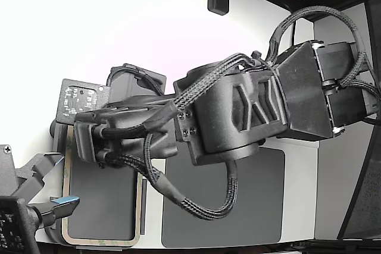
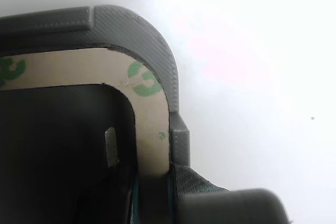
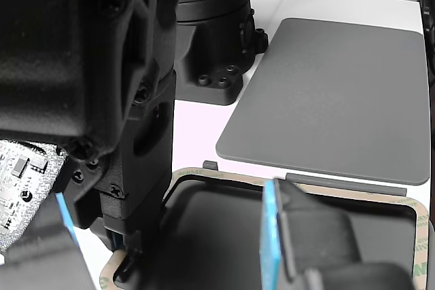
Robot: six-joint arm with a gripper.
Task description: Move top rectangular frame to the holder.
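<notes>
Wrist view is looking down on one rounded corner of the top rectangular frame (image 2: 152, 129), its tan border printed with green marks, lying inside the raised grey rim of the holder (image 2: 152, 40). A small grey tab (image 2: 180, 142) of the holder is sitting against the frame's outer edge. The gripper (image 3: 129, 263) is pressing down at the frame's border, with a dark finger on either side of the strip; whether the jaws are pinching the frame or merely resting on it, I cannot tell. In the exterior view the frame (image 1: 139, 212) is lying flat at the exterior view's left, under the arm (image 1: 238, 111). A dark grey pad (image 1: 262, 206) is lying just beside it on the white table (image 1: 300, 194). A second gripper with blue pads (image 1: 62, 201) is hanging over the frame's lower edge.
</notes>
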